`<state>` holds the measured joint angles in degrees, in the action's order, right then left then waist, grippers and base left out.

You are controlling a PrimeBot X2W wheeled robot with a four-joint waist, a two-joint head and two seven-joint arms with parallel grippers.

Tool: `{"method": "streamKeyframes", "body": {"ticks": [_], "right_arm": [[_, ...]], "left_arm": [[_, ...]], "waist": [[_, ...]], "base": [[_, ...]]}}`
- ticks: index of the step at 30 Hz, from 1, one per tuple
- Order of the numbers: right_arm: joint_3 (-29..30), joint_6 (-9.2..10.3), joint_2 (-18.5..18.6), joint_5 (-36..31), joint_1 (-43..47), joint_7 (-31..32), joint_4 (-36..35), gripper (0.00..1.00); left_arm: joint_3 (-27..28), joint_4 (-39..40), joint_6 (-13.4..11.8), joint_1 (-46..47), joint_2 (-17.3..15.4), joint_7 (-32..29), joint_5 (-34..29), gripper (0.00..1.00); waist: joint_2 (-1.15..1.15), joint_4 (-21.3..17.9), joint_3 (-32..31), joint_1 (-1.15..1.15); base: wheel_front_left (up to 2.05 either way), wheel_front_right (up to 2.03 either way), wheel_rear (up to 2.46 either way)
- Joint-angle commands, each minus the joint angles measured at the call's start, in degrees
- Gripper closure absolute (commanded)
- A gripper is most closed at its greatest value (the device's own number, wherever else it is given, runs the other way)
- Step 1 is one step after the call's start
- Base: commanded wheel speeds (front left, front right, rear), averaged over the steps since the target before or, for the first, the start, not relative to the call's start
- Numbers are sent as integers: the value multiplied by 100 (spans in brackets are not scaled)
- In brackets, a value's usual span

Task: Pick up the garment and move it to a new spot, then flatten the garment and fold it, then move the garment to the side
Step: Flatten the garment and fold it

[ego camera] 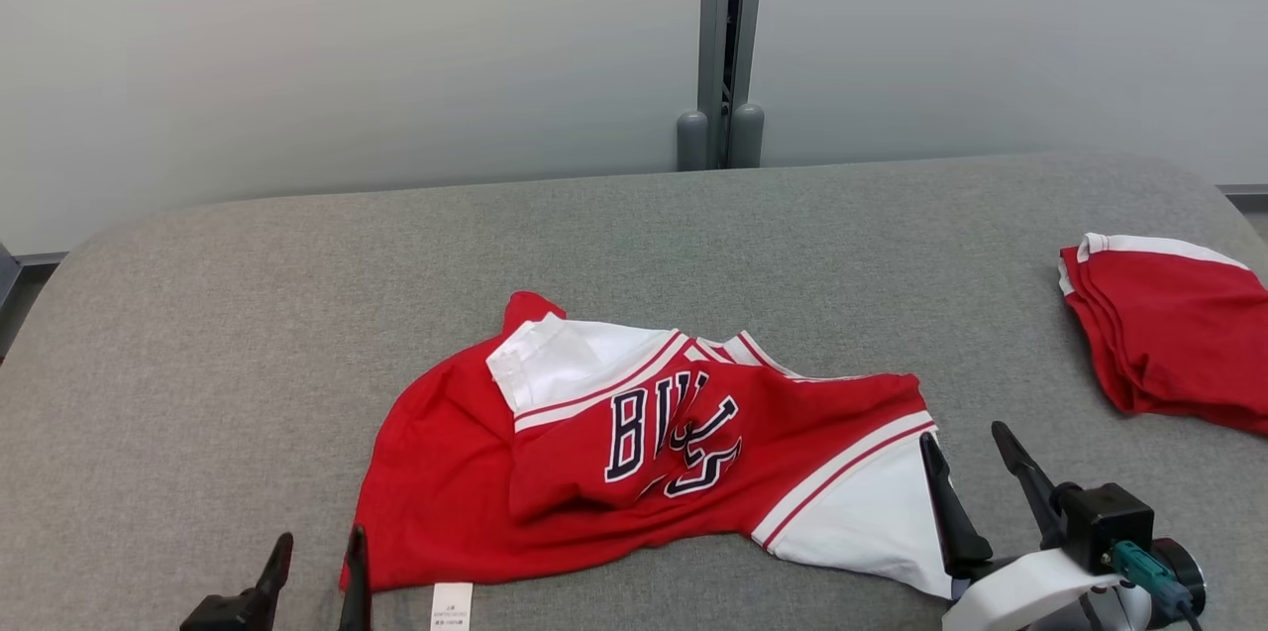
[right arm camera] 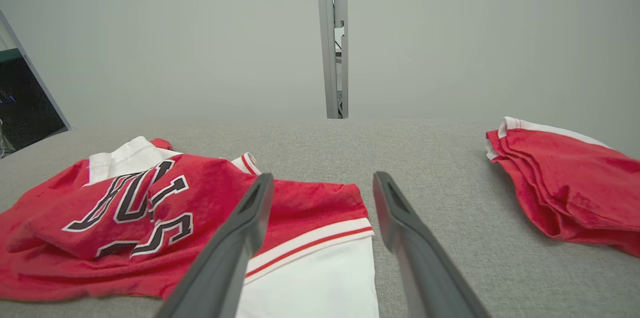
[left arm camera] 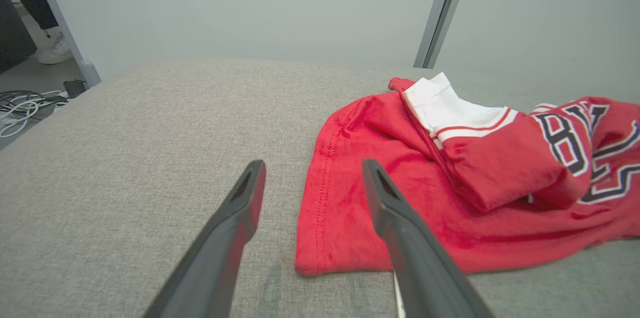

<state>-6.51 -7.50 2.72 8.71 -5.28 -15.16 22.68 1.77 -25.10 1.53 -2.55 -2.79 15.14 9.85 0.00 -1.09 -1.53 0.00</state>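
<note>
On the grey table (ego camera: 198, 314) we count two red garments: a crumpled jersey (ego camera: 634, 453) at centre before us and a folded one (ego camera: 1174, 344) well apart at right. Our left gripper (ego camera: 321, 537) and right gripper (ego camera: 963, 433) both hang spread and empty at the jersey's near corners.

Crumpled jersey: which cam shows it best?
Head view: nearly all the jersey lies in frame, crumpled, lettering creased. Left wrist view shows its red hem end and white panel, cut off at the right edge. Right wrist view shows the lettering and striped white end, partly behind the right end effector.
</note>
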Motion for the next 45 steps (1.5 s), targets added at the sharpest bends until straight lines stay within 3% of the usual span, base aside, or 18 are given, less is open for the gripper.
{"method": "streamKeyframes", "body": {"ticks": [1, 17, 25, 29, 30, 33, 39, 40, 41, 45], "right_arm": [[-26, 2, 37, 17, 51, 3, 46, 0], [322, 2, 36, -315, -152, 3, 1356, 0], [59, 1, 28, -250, -167, 12, 1850, 0], [-47, 0, 20, -164, -26, 25, 1911, 1], [-70, 0, 20, -153, 18, 26, 1910, 9], [-75, 1, 22, -117, 163, 30, 1831, 0], [-97, 1, 30, -90, 312, 26, 1686, 0], [-115, 1, 31, -79, 309, 26, 1691, 3], [-146, 2, 30, -65, 293, 25, 1700, 13], [-280, 1, 28, -32, 146, 26, 1753, 11]], "left_arm": [[-35, -49, 31, -51, -26, -1, 26, 0], [-293, -731, 29, 386, -27, -1, 368, 0], [-295, -820, -27, 493, -26, -1, 407, 0], [-279, -825, -59, 517, -27, -1, 434, 0], [-274, -829, -57, 507, -27, -1, 427, 0], [-245, -853, -63, 431, -27, -1, 451, 0], [-166, -914, -112, 329, -27, -1, 488, 0], [-157, -924, -114, 334, -26, -1, 487, 0], [-129, -944, -130, 339, -28, -1, 519, 0], [-101, -1012, -125, 379, -26, -1, 512, 0]], "waist": [[0, 15, 15, 0], [0, 51, 656, 0], [0, 65, 777, 0], [0, 48, 784, 0], [0, 39, 778, 0], [0, -7, 705, 0], [0, -109, 620, 0], [0, -123, 621, 0], [0, -142, 626, 0], [0, -175, 654, 0]], "base": [[0, 0, 0], [0, 0, 0], [0, 0, 0], [0, 0, 0], [0, 0, 0], [0, 0, 0], [0, 0, 0], [0, 0, 0], [0, 0, 0], [0, 0, 0]]}}
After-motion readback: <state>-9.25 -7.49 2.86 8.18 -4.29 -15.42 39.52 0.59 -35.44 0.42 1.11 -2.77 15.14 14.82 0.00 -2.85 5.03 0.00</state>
